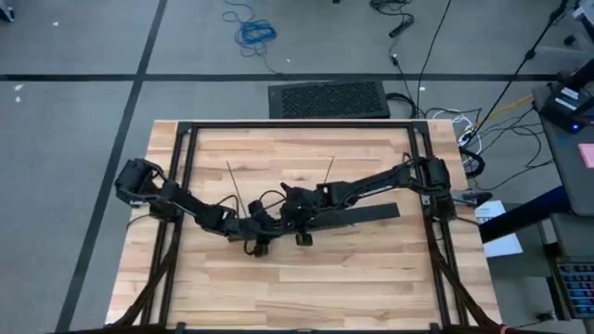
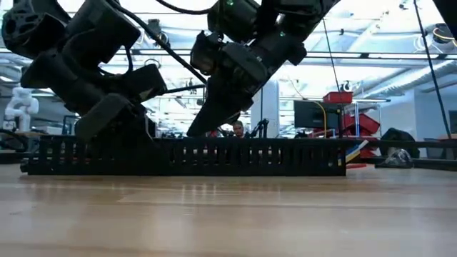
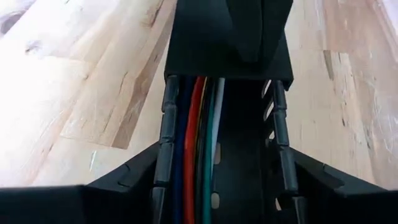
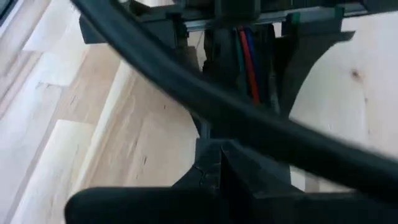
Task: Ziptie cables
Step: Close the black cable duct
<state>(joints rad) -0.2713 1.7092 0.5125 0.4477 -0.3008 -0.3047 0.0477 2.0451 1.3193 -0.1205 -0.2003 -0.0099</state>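
My left gripper (image 1: 258, 228) and right gripper (image 1: 295, 215), grip on each impossible to tell, hang over the black slotted bar (image 2: 186, 157) mid-table, where the cables (image 3: 198, 149) lie inside its channel.

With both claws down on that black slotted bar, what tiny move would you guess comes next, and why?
Probably the left gripper closes in on the cables. They lie side by side in the black slotted bar, with no ziptie visibly around them, and the right gripper works right beside it.
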